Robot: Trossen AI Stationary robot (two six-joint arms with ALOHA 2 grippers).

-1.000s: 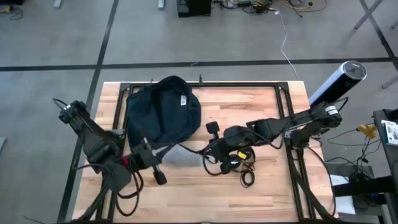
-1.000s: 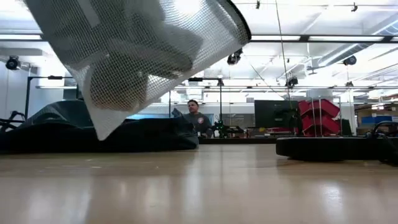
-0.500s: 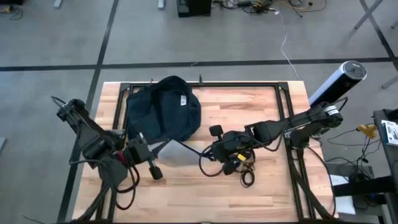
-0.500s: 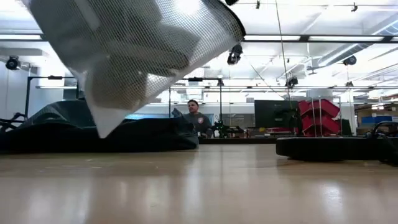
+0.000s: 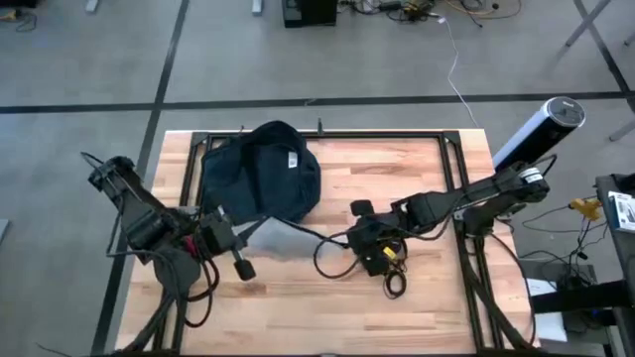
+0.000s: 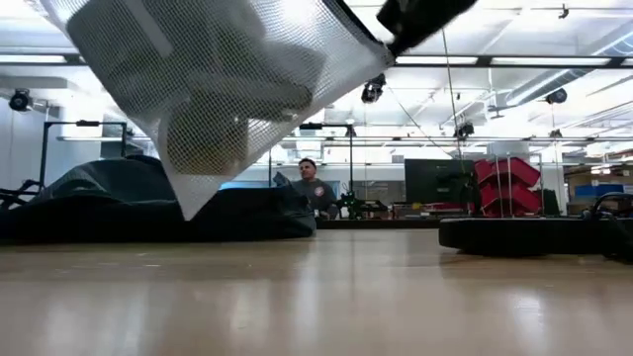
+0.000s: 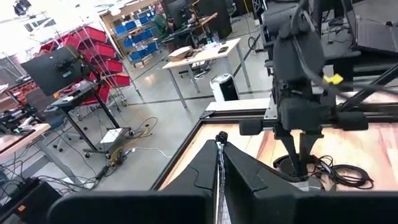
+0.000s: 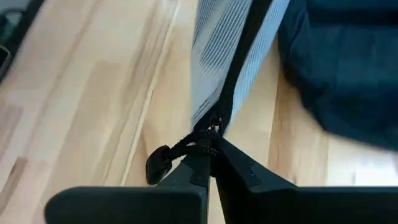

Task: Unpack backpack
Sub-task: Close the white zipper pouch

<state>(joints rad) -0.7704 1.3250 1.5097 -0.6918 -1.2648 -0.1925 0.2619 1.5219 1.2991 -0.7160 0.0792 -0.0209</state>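
surface (image 5: 427,188) | backpack (image 5: 260,183) slumped at the far left | mesh pouch (image 5: 278,238) hangs between my claws | left claw (image 5: 230,243) clamped on one pouch edge | right claw (image 8: 208,158) pinching the zip pull | tip: hold the pouch taut, draw the zip straight

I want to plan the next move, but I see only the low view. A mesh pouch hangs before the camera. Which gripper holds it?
Observer: Both. The left gripper is shut on one edge of the pouch.
Operator: And the right one?
Observer: The right gripper is shut on the pouch's zipper cord.
Operator: Does anything touch the backpack?
Observer: No gripper does. The backpack lies on the table, white label up.
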